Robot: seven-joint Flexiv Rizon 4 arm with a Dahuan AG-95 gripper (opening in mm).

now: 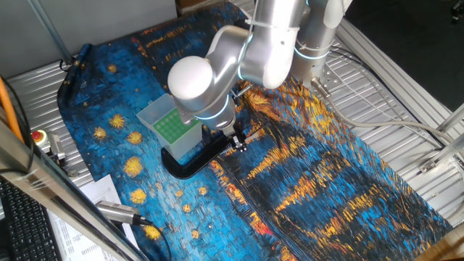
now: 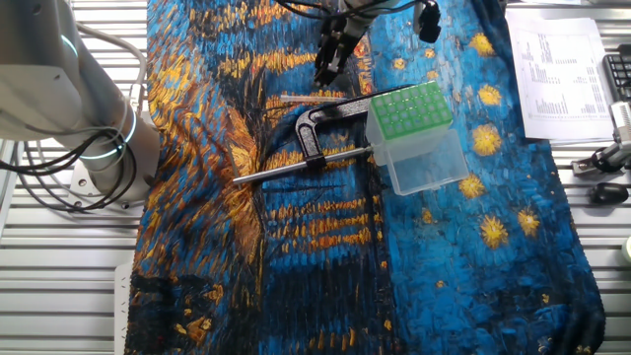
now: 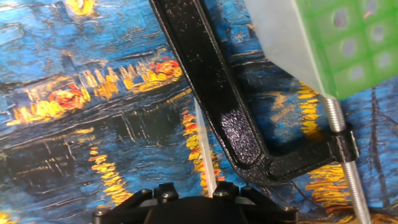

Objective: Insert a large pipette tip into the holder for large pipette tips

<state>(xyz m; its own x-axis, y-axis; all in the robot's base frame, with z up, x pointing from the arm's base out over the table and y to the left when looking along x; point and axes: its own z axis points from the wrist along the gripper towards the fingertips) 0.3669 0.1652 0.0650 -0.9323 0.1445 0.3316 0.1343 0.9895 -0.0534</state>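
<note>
Broadly, the desk (image 2: 79,296) is draped with a blue-and-orange painted cloth (image 2: 296,247). On it the holder (image 2: 414,133), green grid uppermost, is held by a black clamp (image 2: 320,123) whose metal rod (image 2: 296,168) lies at its near side. The tip (image 2: 301,98) lies flat on the cloth just beside the clamp's far side, below the fingers (image 2: 328,61). Whether the fingers are open cannot be told.

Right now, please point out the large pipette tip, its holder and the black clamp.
large pipette tip (image 3: 204,146): hand view, middle of its shaft.
holder for large pipette tips (image 2: 410,108): the other fixed view, green top grid.
black clamp (image 3: 214,93): hand view, long arm of frame.
</note>
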